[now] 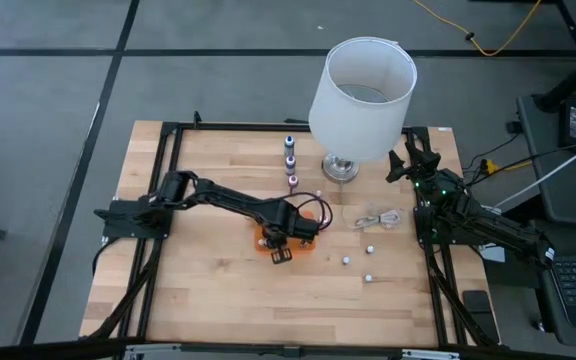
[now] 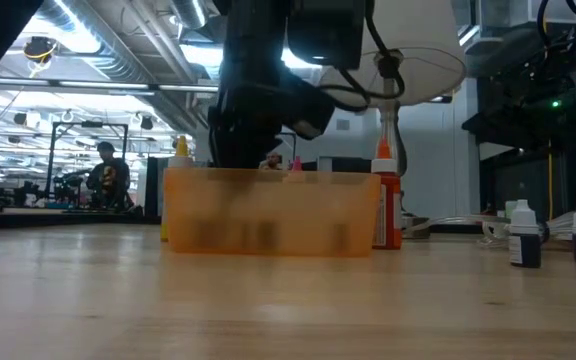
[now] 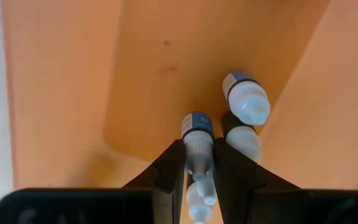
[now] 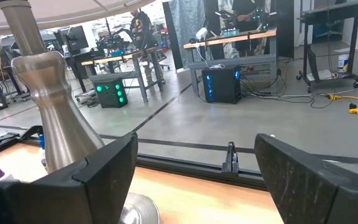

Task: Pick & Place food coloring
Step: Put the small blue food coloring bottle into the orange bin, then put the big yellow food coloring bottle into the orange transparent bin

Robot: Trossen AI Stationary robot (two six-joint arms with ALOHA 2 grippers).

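My left gripper [image 1: 284,240] points down into the orange tray [image 1: 264,246] at the table's middle and is shut on a small food coloring bottle with a blue label [image 3: 197,126]. Two more pale-capped bottles [image 3: 246,98] [image 3: 242,139] lie on the tray floor beside it. Three bottles stand in a row [image 1: 290,160] beyond the tray, and others are scattered to its right [image 1: 347,261]. My right gripper [image 4: 194,168] waits open at the table's far right corner [image 1: 409,162], next to the lamp. My left gripper pinches the bottle's pale cap end [image 3: 197,159] between its two fingers, coming from above and pointing down. The labelled body hangs below the fingertips inside the tray. Whether its bottom rests on the tray floor cannot be told.
A lamp with a large white shade [image 1: 364,92] and a metal foot [image 1: 340,169] stands at the far side. A coiled white cable [image 1: 378,220] lies right of the tray. The low view shows a red bottle [image 2: 388,208] beside the tray wall [image 2: 268,212].
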